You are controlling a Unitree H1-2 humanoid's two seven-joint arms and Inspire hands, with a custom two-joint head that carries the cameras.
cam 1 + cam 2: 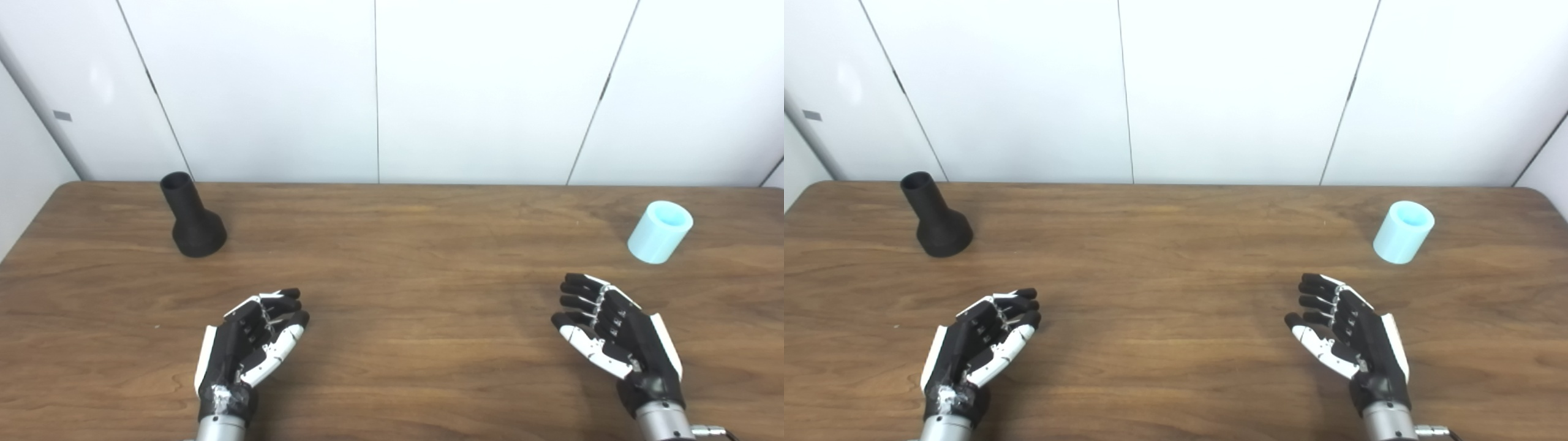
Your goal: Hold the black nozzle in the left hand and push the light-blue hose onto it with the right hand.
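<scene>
while both arms sit low over the wood table (392,257), the left robot hand (251,343) is open and empty, and the right robot hand (612,334) is open and empty too. black nozzle (191,217) stands wide end down at far left. light-blue hose (660,232) stands at far right, well apart from both hands.

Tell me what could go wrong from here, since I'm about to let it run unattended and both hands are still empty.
The black nozzle stands upright on its wide base, neck leaning; a glancing touch from the left hand might topple it. The light-blue hose is a short smooth piece near the table's right edge; the right hand's fingers could knock it over and off.
</scene>
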